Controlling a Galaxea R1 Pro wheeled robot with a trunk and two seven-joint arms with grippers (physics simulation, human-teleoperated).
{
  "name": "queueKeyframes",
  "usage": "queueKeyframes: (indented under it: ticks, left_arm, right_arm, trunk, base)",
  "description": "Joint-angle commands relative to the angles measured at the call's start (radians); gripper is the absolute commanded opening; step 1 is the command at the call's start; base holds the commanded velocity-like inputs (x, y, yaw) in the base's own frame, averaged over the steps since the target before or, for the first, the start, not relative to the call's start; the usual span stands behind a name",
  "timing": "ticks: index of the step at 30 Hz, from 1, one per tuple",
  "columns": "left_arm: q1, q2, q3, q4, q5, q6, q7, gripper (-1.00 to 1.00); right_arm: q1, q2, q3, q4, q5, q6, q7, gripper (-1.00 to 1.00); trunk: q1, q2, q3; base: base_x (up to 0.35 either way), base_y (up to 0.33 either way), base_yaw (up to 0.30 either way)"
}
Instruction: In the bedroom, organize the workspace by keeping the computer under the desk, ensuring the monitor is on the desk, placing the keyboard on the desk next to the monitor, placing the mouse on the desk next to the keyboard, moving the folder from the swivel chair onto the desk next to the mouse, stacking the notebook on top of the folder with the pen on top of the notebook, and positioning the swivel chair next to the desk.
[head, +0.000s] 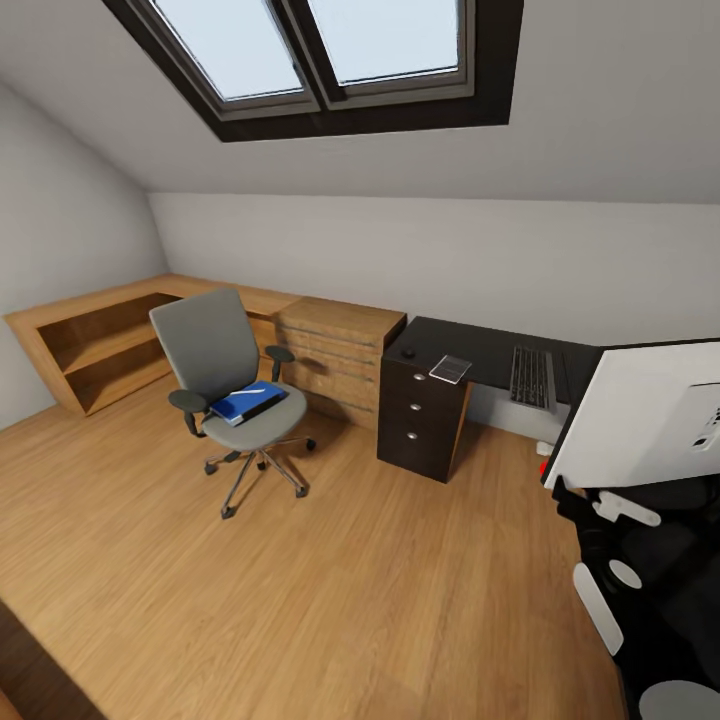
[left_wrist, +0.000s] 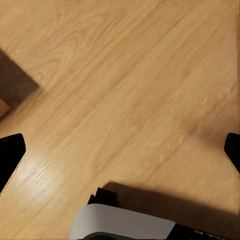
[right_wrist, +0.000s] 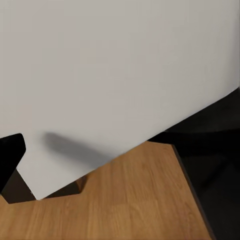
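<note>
Blue flat folder (head: 248, 402), seemingly smooth

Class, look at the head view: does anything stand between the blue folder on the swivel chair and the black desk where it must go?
Yes. The folder lies on the swivel chair, and the light wooden drawer unit stands between the chair and the desk. The chair's black armrest also sits on that side. The floor in front looks open.

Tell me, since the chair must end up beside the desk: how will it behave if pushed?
The swivel chair stands on a five-star caster base on smooth wood floor, so it likely rolls easily. It may swivel or veer rather than go straight. The folder lying loose on the seat could slide off.
</note>
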Motion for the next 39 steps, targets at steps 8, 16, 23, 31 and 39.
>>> queueKeyframes:
  ticks: [8,16,23,31,39]
  left_arm:
    - [0.000,-0.004,-0.002,-0.122,-0.012,0.010,-0.006,1.00]
    - [0.000,-0.007,-0.002,-0.233,-0.048,0.096,-0.005,1.00]
    - [0.000,-0.008,0.001,-0.255,-0.055,0.123,-0.006,1.00]
    - [0.000,-0.004,0.002,-0.255,-0.055,0.095,-0.009,1.00]
    - [0.000,-0.002,0.002,-0.211,-0.056,0.087,-0.010,1.00]
  right_arm:
    - [0.004,-0.001,0.001,0.063,-0.013,-0.009,-0.001,1.00]
    - [0.008,0.012,0.001,0.104,-0.016,-0.011,-0.002,1.00]
    - [0.012,0.033,0.000,0.119,-0.014,-0.012,-0.010,1.00]
    - [0.014,0.038,-0.001,0.132,-0.014,-0.027,-0.012,1.00]
    - [0.015,0.039,-0.001,0.149,-0.014,-0.070,-0.012,1.00]
  trunk:
    - [0.000,-0.001,-0.001]
    - [0.000,-0.001,-0.001]
    - [0.000,-0.001,-0.001]
    - [0.000,-0.001,-0.001]
    - [0.000,-0.001,-0.001]
  base:
    - [0.000,0.000,0.000]
    - [0.000,0.000,0.000]
    - [0.000,0.000,0.000]
    - [0.000,0.000,-0.090]
    - [0.000,0.000,-0.227]
